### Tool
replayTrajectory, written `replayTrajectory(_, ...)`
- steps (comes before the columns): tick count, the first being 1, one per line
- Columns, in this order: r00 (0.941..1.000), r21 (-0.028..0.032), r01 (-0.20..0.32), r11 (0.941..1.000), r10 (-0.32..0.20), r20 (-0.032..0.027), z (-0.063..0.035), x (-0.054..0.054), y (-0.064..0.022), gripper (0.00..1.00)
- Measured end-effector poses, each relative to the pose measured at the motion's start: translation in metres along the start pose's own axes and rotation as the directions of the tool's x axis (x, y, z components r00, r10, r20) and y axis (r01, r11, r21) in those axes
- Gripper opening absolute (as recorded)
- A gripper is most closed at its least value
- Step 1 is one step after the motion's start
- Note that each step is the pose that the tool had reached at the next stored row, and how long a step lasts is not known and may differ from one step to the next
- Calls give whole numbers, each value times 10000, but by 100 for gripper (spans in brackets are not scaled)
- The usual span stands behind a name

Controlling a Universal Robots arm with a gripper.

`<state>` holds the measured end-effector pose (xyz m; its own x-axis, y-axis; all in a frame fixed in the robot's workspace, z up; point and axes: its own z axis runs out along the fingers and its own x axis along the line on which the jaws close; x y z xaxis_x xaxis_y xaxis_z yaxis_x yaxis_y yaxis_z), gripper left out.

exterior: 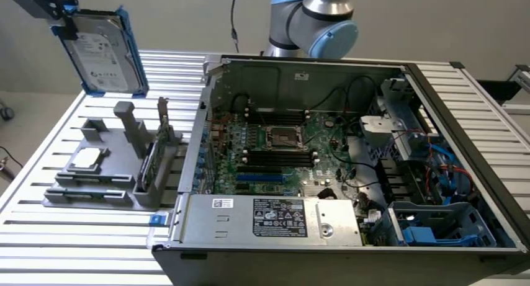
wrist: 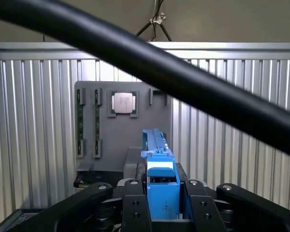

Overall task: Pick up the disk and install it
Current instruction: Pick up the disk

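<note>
Disk (exterior: 103, 50) is off the bench (exterior: 83, 249) & up in the air, over the bench's far corner on the exterior view's left, above the far end of the grey holder (exterior: 91, 193). Gripper (exterior: 64, 19) has it by the top end. On the wrist cam the fingers (wrist: 134, 205) pinch the blue rail (wrist: 160, 179) on the disk's edge from both sides w/ no gap I can see, so I read it as a firm hold across the thin dimension. Key relation: disk hangs down from the fingers, long axis near vertical w/ a slight lean, label face toward the exterior cam, free end lowest & clear of the holder's posts. Chip (wrist: 123, 102) sits in its holder pocket below, beyond the disk's free end, not touching. Case (exterior: 314, 75) lies open on the bench, on the exterior view's right of the holder & well apart from the disk. Blue bay (exterior: 431, 227) is at the case's near corner on the exterior view's right, i.e. the opposite side of the case from the disk. I'd judge that's the slot for it but can't confirm. Pickup looks done, install not yet. Black cable (wrist: 183, 82) crosses close in front of the wrist cam; can't tell if it'd snag.
</note>
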<state>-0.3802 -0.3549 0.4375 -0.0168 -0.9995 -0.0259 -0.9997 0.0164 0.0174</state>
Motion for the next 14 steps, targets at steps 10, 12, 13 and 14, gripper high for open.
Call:
replayTrajectory(10, 10000, -2, 33, 10000, -33, 75, -184, 59, -419, 33)
replayTrajectory(12, 10000, -2, 37, 10000, -37, 78, -214, 79, -497, 33)
replayTrajectory(13, 10000, -1, 40, 10000, -40, 79, -228, 88, -535, 33)
replayTrajectory(14, 10000, -1, 43, 10000, -43, 80, -242, 98, -573, 33)
